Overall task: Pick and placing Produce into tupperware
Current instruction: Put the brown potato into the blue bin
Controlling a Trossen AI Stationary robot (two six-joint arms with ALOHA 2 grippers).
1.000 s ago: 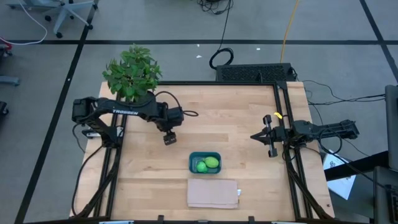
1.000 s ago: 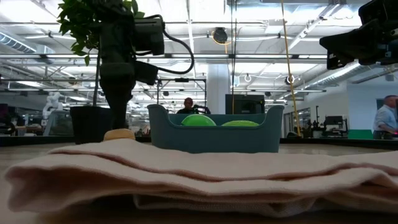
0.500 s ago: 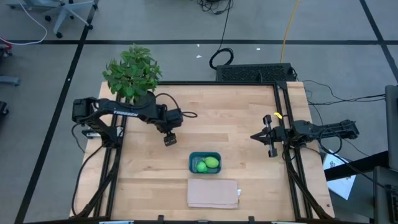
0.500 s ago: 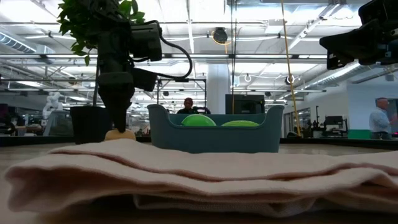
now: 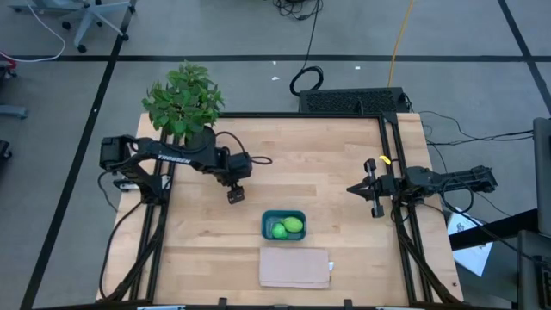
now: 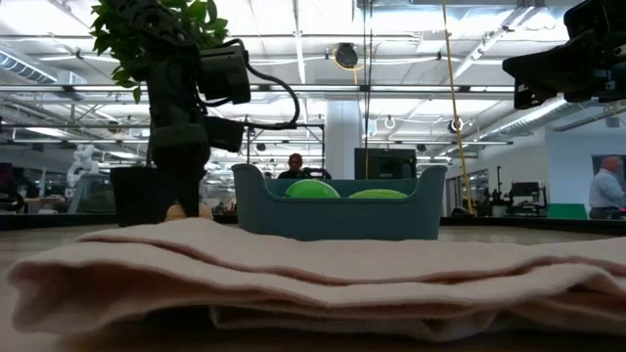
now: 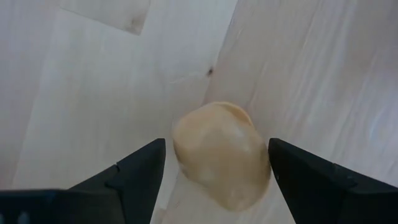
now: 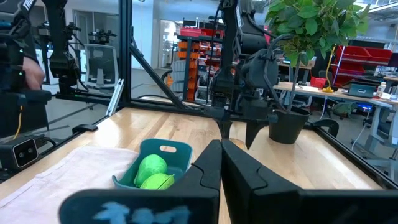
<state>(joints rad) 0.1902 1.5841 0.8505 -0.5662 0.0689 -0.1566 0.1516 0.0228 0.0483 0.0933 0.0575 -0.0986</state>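
Note:
The orange-tan produce item (image 7: 221,155) rests on the wooden table, left of and beyond the tupperware. My left gripper (image 5: 235,195) is open and points down over it, one finger on either side (image 7: 214,163), with a narrow gap showing on one side. In the low view the gripper (image 6: 186,200) hides most of the item. The teal tupperware (image 5: 268,216) holds the two green items (image 5: 294,225) (image 5: 279,230). My right gripper (image 5: 351,189) waits shut at the table's right edge.
A flat beige folded cloth (image 5: 294,267) lies near the front edge, just in front of the tupperware. A potted leafy plant (image 5: 182,99) stands at the far left corner behind my left arm. People show in the room beyond the table.
My left gripper has gone down onto the table over the orange-tan item, so its fingers now stand around it and hide it in the low view. The item has not moved.

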